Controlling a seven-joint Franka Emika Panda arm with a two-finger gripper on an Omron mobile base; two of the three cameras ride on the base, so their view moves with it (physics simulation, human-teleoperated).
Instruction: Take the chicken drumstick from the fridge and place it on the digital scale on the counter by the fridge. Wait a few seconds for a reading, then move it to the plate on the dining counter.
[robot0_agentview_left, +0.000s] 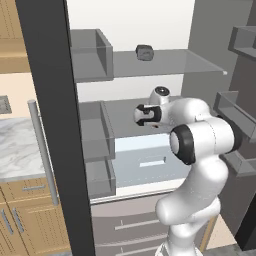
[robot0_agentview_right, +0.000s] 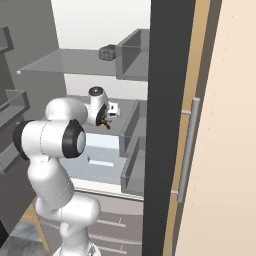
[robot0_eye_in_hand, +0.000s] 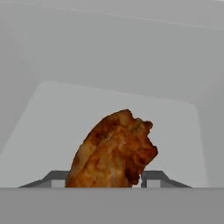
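Note:
The fridge (robot0_agentview_left: 50, 100) stands open. The chicken drumstick (robot0_eye_in_hand: 113, 153), a glossy reddish-brown lump, sits between my two dark fingertips, which press on both its sides, so my gripper (robot0_eye_in_hand: 107, 180) is shut on it. It hangs just above the grey middle shelf (robot0_agentview_left: 125, 112). From the right I see the hand reaching down into the fridge, with the gripper (robot0_agentview_right: 104, 120) on the drumstick (robot0_agentview_right: 104, 123). A small dark grey square (robot0_agentview_left: 4, 104) lies at the far left by the marble counter; I cannot tell whether it is the digital scale. Plate and dining counter are out of view.
A grey lumpy object (robot0_agentview_left: 144, 52) lies on the glass shelf above. Grey door bins (robot0_agentview_left: 95, 135) flank the shelf on the left, a white drawer (robot0_agentview_left: 145, 162) sits below it. The dark door edge with its silver bar handle (robot0_agentview_left: 42, 150) stands left of the arm.

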